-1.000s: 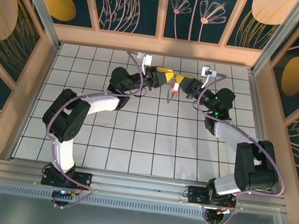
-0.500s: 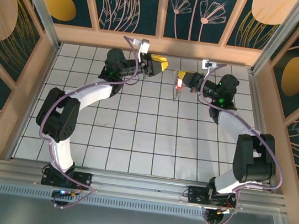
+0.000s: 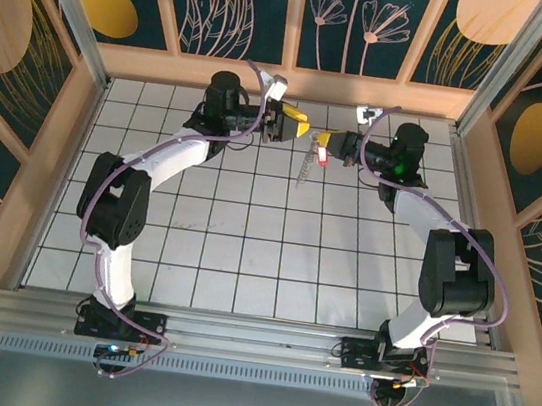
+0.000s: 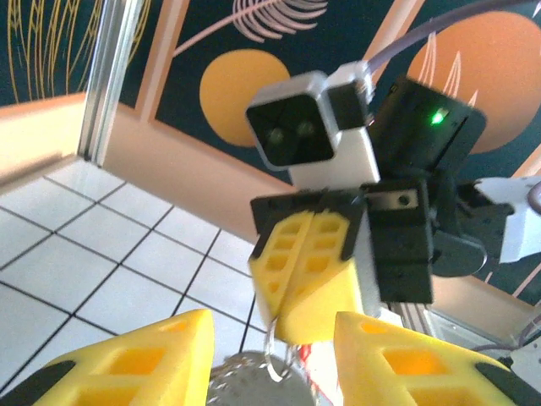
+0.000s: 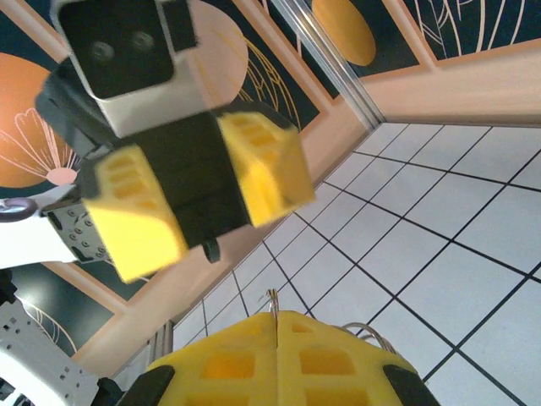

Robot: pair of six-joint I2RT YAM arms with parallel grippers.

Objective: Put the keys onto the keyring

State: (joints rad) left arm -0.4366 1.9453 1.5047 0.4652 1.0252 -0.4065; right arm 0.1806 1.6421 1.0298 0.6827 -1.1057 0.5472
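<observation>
Keyring (image 3: 305,168), location: we log it over the far middle of the table (image 3: 244,250), hanging from the right gripper (image 3: 329,141).

Surface: we note a white tiled top with a dark grid. An aluminium rail (image 3: 253,334) runs along its near edge, where both arms are bolted.

Room: we list wood-framed wall panels (image 3: 377,21) on three sides, dark blue with orange discs and pale plant outlines.

Left arm: we see it rise from its base, fold at an elbow near the table's left side and stretch to the far edge, wrist turned rightward. The left gripper (image 3: 297,124) faces the right one, its yellow fingers (image 4: 127,364) spread apart.

Right arm: we see it mirror this, with its elbow near the right side and its wrist turned leftward. Its yellow fingers (image 4: 308,271) are pressed together.

Keyring against fingers: in the right wrist view, a thin wire of the ring pokes out of the seam between the closed right fingers. In the left wrist view, the wire loop hangs just under those fingertips. In the overhead view, the bumpy metal strip trails from the tips toward the near side.

Key (image 3: 322,156): we place the red-headed piece just beside the right fingertips, against the ring. We cannot tell whether it is threaded on. The left fingertips stand near the ring, apart from it.
</observation>
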